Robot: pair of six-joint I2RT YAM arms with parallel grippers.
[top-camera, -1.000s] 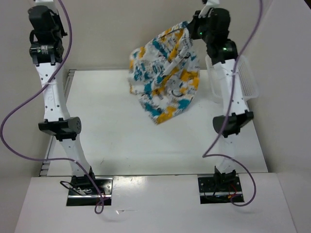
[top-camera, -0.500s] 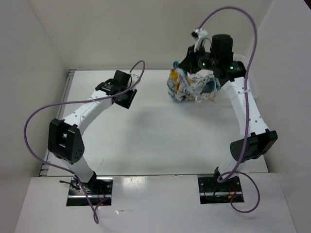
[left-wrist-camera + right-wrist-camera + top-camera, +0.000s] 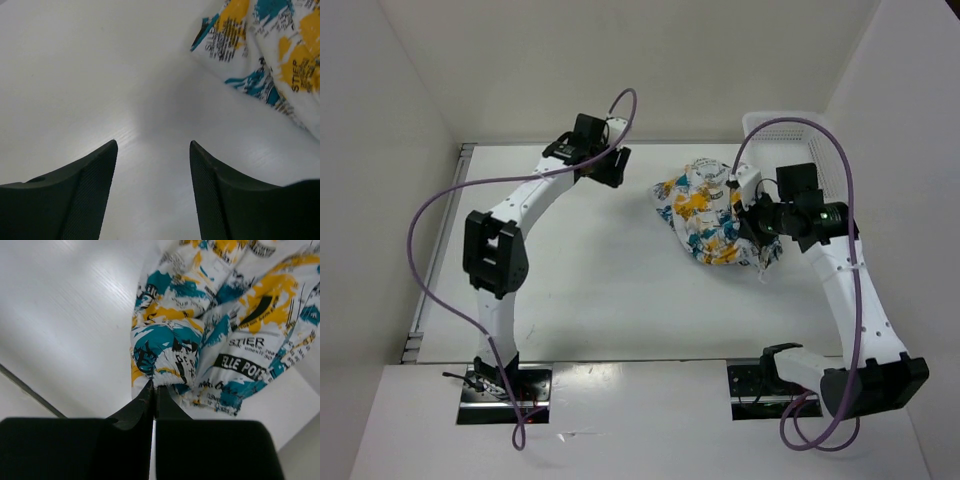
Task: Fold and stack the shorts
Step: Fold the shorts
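The right gripper [image 3: 154, 386] pinches the shorts [image 3: 705, 215]. The left gripper [image 3: 152, 150], at their 10 o'clock, gapes empty. A 1-sided pull could bunch them further.

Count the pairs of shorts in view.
1: crumpled shorts lie right of centre on the table, beside the basket, pinched by the right claw. Others may be hidden inside the basket.

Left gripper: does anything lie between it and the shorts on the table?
Nothing visible does. The left gripper is open over bare table, and the crumpled shorts lie just beyond it, at the upper right of the wrist view. The right gripper is shut on the shorts' opposite side, outside that path.
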